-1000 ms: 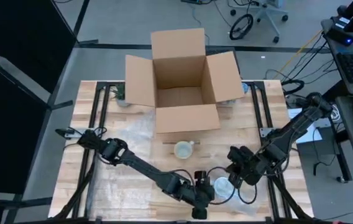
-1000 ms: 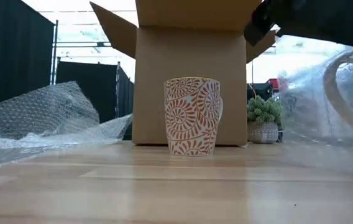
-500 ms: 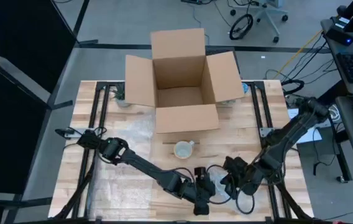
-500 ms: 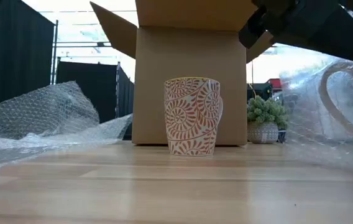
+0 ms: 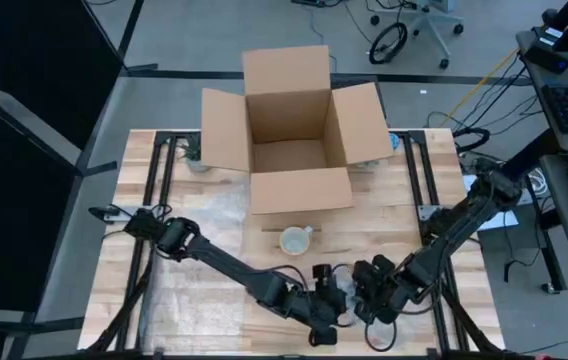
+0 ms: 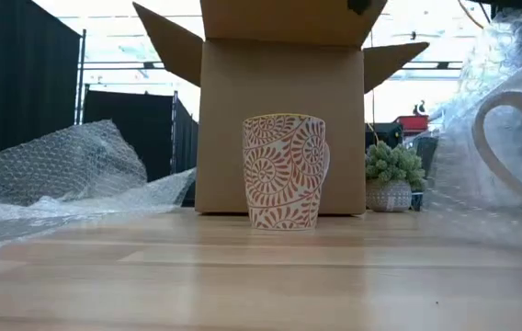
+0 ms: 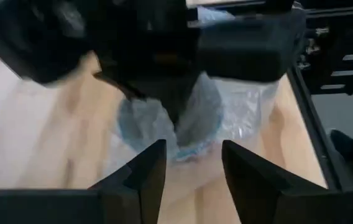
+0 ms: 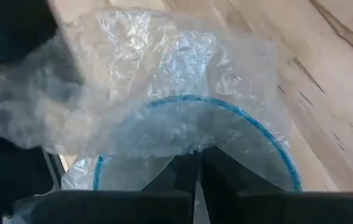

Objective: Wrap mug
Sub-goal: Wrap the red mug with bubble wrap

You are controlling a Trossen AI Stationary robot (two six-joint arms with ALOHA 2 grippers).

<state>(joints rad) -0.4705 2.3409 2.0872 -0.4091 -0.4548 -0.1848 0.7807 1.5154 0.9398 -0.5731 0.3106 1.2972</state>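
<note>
Near the table's (image 5: pixel 144 170) front edge, the right tool (image 8: pixel 196 171) has its fingers pinched together on bubble wrap (image 8: pixel 183 124) over a blue-rimmed cup (image 8: pixel 276 155). The left tool (image 7: pixel 192 171) stands open just beside it. Farther back the patterned mug (image 6: pixel 285 171) stands upright before the cardboard box (image 5: pixel 294 130); the overhead view shows its white inside.

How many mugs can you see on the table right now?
2. One patterned mug stands bare before the cardboard box; the second mug, under bubble wrap, sits between the left gripper and right gripper at the table's near edge.
</note>
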